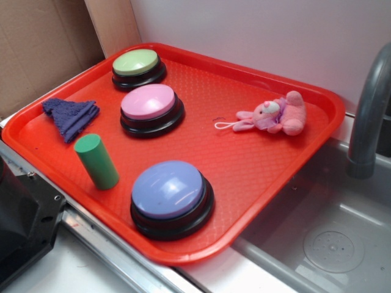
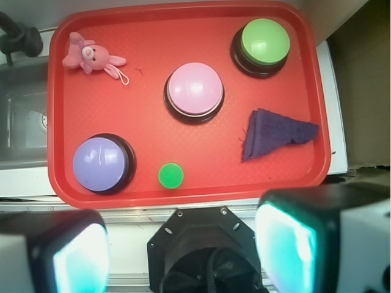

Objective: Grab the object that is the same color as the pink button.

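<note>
The small pink plush bunny (image 1: 273,115) lies on the red tray (image 1: 256,177) near its far right side, its white string loop pointing left. In the wrist view the bunny (image 2: 90,57) is at the tray's top left corner. The pink button (image 1: 149,104) sits in the tray's middle, also seen in the wrist view (image 2: 194,90). My gripper (image 2: 183,250) is high above the tray's near edge, over the robot base, far from the bunny. Its two fingers (image 2: 286,241) stand wide apart with nothing between them. The gripper is out of the exterior view.
A green button (image 1: 137,64), a lavender-blue button (image 1: 170,194), an upright green cylinder (image 1: 96,161) and a folded purple cloth (image 1: 70,115) share the tray. A sink basin (image 1: 330,244) and grey faucet (image 1: 368,116) lie to the right. Cardboard stands at the back left.
</note>
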You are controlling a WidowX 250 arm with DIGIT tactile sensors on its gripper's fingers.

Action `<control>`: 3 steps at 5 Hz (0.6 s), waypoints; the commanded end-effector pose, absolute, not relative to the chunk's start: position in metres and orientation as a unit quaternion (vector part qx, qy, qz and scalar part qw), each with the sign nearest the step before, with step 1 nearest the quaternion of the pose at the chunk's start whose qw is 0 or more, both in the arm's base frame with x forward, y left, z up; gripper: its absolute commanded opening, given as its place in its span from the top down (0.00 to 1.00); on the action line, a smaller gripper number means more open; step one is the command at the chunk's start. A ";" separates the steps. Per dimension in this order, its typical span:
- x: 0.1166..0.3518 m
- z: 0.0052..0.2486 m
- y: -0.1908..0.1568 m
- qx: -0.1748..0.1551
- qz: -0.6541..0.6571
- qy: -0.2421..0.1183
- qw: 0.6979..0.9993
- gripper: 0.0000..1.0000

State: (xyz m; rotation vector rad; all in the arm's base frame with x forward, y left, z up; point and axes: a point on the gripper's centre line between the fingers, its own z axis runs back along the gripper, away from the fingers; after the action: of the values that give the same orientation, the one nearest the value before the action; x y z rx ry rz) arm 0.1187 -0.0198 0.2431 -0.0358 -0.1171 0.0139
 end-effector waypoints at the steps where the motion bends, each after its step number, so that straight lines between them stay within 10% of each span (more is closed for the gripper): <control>1: 0.119 0.243 -0.020 -0.018 0.007 -0.059 0.998 0.00; 3: 0.200 0.219 -0.047 0.016 -0.243 -0.052 0.969 0.00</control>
State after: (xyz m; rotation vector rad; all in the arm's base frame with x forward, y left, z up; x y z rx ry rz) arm 0.1978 -0.0414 0.2064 0.0326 -0.0526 -0.4679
